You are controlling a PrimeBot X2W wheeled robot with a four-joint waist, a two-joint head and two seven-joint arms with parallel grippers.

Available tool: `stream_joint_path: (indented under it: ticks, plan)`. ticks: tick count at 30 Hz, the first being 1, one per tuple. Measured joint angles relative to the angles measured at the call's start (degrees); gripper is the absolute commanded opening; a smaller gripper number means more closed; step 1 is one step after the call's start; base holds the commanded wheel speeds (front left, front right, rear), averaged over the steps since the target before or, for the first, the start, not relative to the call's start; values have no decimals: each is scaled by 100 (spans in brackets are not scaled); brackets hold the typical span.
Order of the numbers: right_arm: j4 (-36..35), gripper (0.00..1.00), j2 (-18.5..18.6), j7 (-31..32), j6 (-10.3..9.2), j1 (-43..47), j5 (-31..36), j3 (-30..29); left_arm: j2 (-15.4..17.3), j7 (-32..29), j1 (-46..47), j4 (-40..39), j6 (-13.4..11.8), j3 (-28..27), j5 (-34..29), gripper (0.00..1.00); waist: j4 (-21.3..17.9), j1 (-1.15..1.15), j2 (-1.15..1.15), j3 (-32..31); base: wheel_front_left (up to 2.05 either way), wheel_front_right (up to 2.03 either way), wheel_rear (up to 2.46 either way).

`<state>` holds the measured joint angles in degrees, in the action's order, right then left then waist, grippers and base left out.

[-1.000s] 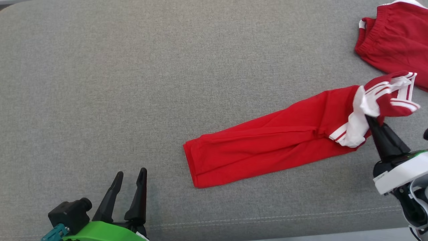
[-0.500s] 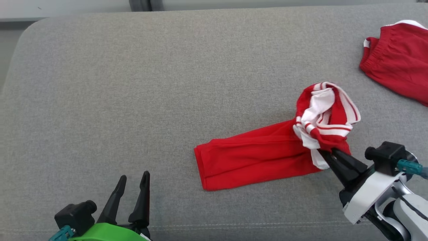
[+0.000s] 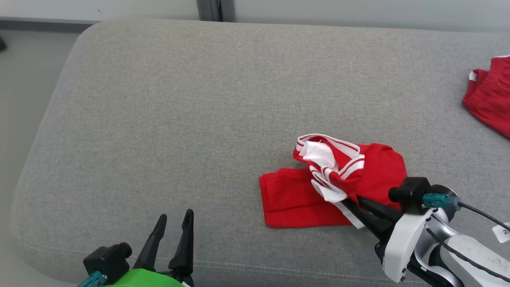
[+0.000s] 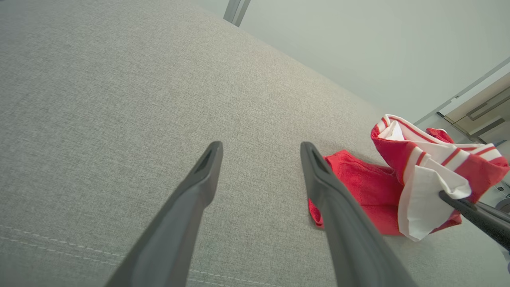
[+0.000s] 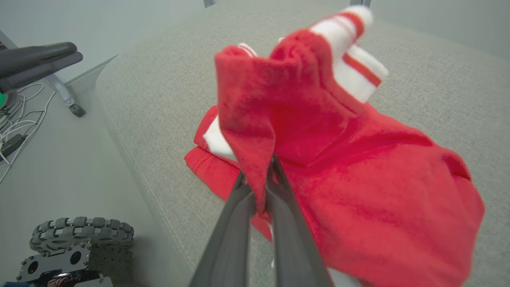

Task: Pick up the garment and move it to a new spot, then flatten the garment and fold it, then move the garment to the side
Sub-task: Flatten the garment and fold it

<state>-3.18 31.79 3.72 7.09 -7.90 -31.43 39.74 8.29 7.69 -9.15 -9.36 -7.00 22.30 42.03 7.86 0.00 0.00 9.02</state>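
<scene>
The right gripper's fingers pinch the soft, probably light red garment by its striped edge, a sound hold; the left gripper's fingers stand spread.

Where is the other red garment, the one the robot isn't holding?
In the head view, the second red garment lies on the grey cushion at the right edge, up and right of the striped garment held by the right gripper.

Counted 2 red garments: 1 striped garment and a 2nd red garment at the far right edge. There were 2 end effectors w/ 2 dark fingers ea.: left end effector, right end effector. 1 grey cushion lay under both garments. Right wrist view had 1 roller wheel.
</scene>
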Motion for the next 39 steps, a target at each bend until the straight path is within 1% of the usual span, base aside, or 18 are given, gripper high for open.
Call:
stream_joint_path:
  ticks: [5,14,15,16,17,21,24,26,30,31,34,36,38,39]
  plan:
    - [57,0,-47,266,0,-10,-52,188,-41,24,2,66,46,51,13,100,290,0,0,-39,0,0,0]
    - [118,0,-125,613,0,-176,-85,560,-79,96,5,212,52,49,16,100,781,0,0,-85,0,0,0]
    - [136,4,-125,657,0,-205,-78,606,-85,108,5,222,52,44,19,100,819,0,0,-94,0,0,0]
    - [151,56,-124,705,0,-238,-54,655,-93,138,4,231,52,27,31,100,854,0,0,-105,0,0,0]
    - [162,100,-127,745,0,-268,-31,691,-100,151,4,235,52,9,52,100,876,0,0,-118,0,0,0]
    - [212,100,-145,906,3,-353,-18,736,-118,204,-2,244,52,-31,65,100,890,0,0,-159,0,0,0]
    - [230,100,-96,1046,3,-446,22,873,-120,236,-3,252,52,-90,76,100,832,0,0,-163,0,0,0]
    - [187,100,-101,1046,3,-451,8,857,-115,250,-4,261,52,-116,76,100,782,0,0,-173,0,0,0]
    - [-36,100,-240,944,-18,-442,-301,541,-89,254,-7,261,52,-186,75,100,662,0,0,-200,0,0,0]
    - [-97,100,-292,873,-86,-424,-433,407,-75,255,-9,257,52,-203,75,100,625,0,0,-207,0,0,0]
    - [-199,100,-396,667,-388,-243,-850,-78,-24,271,-19,212,52,-238,75,100,495,0,0,-219,0,0,0]
    - [-183,100,-353,577,-571,-73,-1027,-343,-10,270,-23,188,52,-241,75,100,391,0,0,-219,0,0,0]
    - [-116,100,-279,501,-699,91,-1139,-535,-8,270,-28,154,52,-242,75,100,281,0,0,-211,0,0,0]
    - [-75,100,-233,489,-727,162,-1155,-583,3,270,-28,136,52,-238,74,100,223,0,0,-205,0,0,0]
